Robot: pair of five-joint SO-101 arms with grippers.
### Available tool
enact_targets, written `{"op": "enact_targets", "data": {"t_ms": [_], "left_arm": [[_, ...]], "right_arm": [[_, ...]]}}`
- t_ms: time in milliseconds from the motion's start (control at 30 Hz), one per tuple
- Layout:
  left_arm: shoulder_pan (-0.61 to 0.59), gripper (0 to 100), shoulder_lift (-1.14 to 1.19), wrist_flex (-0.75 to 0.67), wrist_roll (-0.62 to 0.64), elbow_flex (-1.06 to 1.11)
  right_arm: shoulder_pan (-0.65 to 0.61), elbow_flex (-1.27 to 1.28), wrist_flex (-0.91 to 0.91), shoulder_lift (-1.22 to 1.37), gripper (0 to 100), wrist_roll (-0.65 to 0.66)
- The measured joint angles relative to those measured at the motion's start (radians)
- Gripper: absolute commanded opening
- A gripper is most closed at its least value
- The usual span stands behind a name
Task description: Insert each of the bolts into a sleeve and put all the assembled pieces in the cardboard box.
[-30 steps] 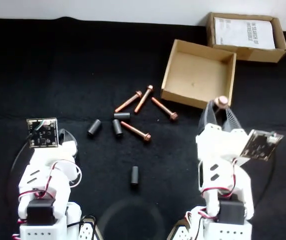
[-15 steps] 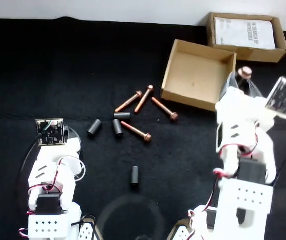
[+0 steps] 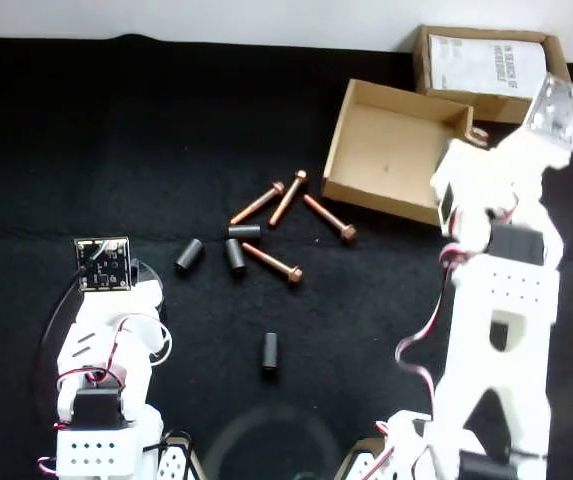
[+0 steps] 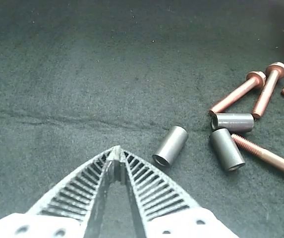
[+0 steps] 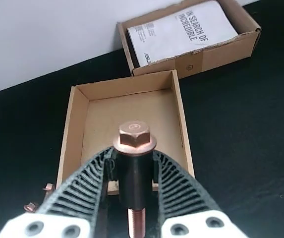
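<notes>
My right gripper (image 5: pixel 133 156) is shut on an assembled piece, a copper bolt (image 5: pixel 134 136) standing in a dark sleeve (image 5: pixel 133 181), held just short of the open cardboard box (image 5: pixel 177 114). From above, this gripper (image 3: pixel 472 140) hangs at the box's (image 3: pixel 396 150) right side. Several loose bolts (image 3: pixel 272 261) and three sleeves (image 3: pixel 189 255) lie mid-table; another sleeve (image 3: pixel 270 352) lies alone nearer the arms. My left gripper (image 4: pixel 116 154) is shut and empty, low over the cloth, a short way from one sleeve (image 4: pixel 170 145). Two more sleeves (image 4: pixel 227 149) and bolts (image 4: pixel 237 92) lie beyond it.
A second cardboard box (image 3: pixel 491 68) holding a white booklet stands behind the open one, at the table's back right. The black cloth (image 3: pixel 116 130) covers the table. The left arm's base (image 3: pixel 96 400) sits at the front left.
The right arm swung forward and to the right, carrying the bolt-and-sleeve piece from in front of the box to its right corner. The left arm shifted slightly.
</notes>
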Motion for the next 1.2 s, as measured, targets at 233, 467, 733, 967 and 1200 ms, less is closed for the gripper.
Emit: {"op": "enact_targets", "data": {"t_ms": [233, 467, 733, 967, 1200], "left_arm": [[0.0, 1, 0.0, 0.002, 0.0, 0.0], [0.0, 1, 0.0, 0.002, 0.0, 0.0], [0.0, 1, 0.0, 0.002, 0.0, 0.0], [0.0, 1, 0.0, 0.002, 0.0, 0.0], [0.0, 1, 0.0, 0.002, 0.0, 0.0]], "right_arm": [[0.0, -0.221, 0.018, 0.253, 0.6, 0.0], [0.037, -0.4, 0.032, 0.485, 0.6, 0.0], [0.072, -0.588, 0.137, 0.72, 0.6, 0.014], [0.071, -0.819, 0.199, 0.904, 0.6, 0.172], [0.018, -1.026, 0.334, 1.082, 0.6, 0.293]]}}
